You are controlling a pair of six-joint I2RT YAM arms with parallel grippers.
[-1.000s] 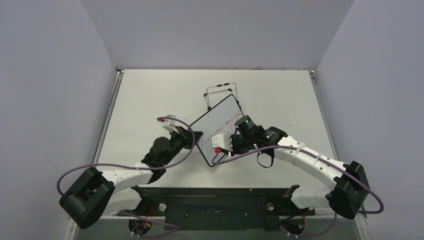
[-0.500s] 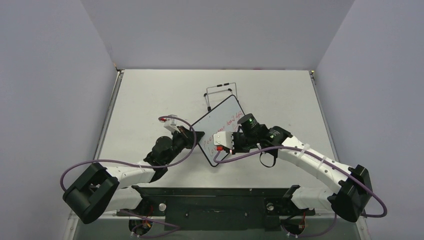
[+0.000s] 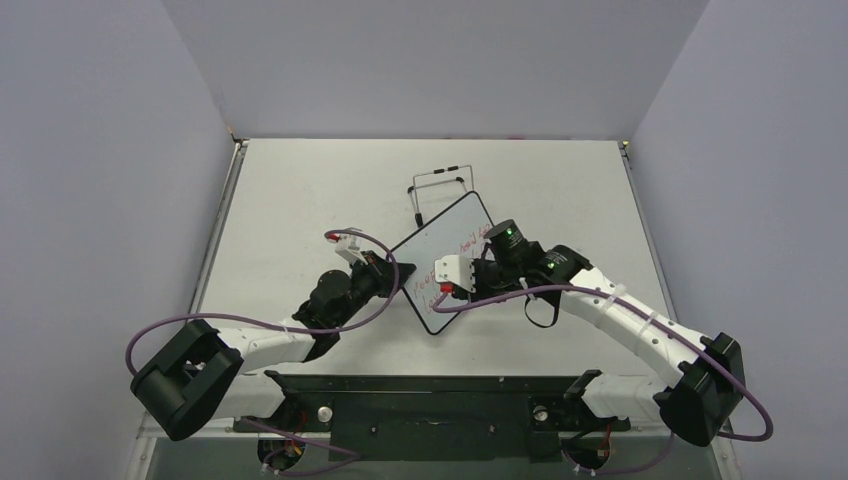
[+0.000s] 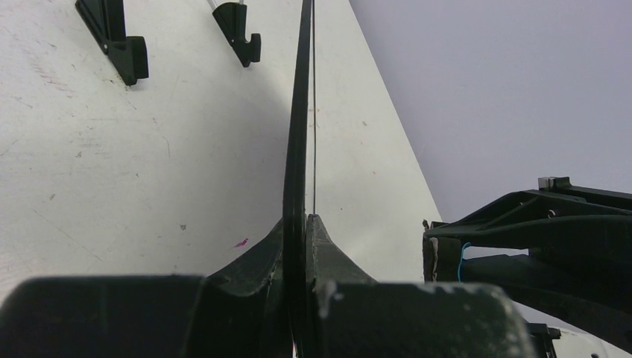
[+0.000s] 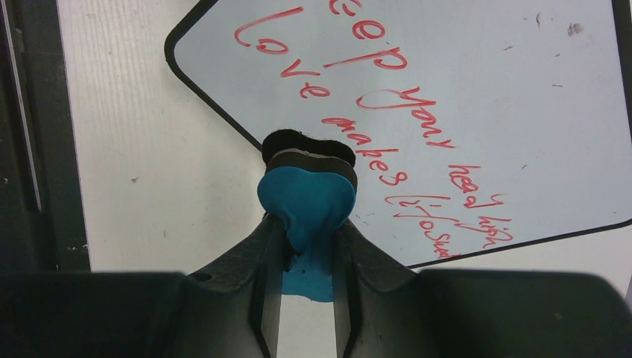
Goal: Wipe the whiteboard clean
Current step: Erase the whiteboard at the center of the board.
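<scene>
- Whiteboard (image 3: 445, 245) sits mid-table, turned diagonal, far corner just in front of wire stand (image 3: 440, 185). Can't tell if it lies flat or is tipped up a bit.
- Left gripper (image 3: 395, 275) is clamped shut on board's left edge. Left wrist view shows the frame edge-on, pinched btwn both fingers (image 4: 332, 257).
- Right gripper (image 3: 438, 292) is closed on blue eraser (image 5: 307, 198), dark felt end pointing at the board.
- Right wrist view: eraser tip is over the board's near edge, beside the middle of the writing. Contact w/ surface: can't tell.
- Red handwriting (image 5: 387, 104), several slanted lines, looks complete, no smeared or wiped patches seen.
- Step, as I read it: board braced, eraser lined up, wiping not yet showing any result. Task barely begun.
- Next move prob needs felt pressed flat on the board, then strokes across the lines, left grip steady so the board doesn't skid or twist.
- Risk: eraser held by a narrow tab, could tilt under pressure.
- Table (image 3: 300, 200): pale, matte, a few scuffs and specks.
- Room: plain grey-lilac walls (image 3: 430, 60) on three sides, even light.
</scene>
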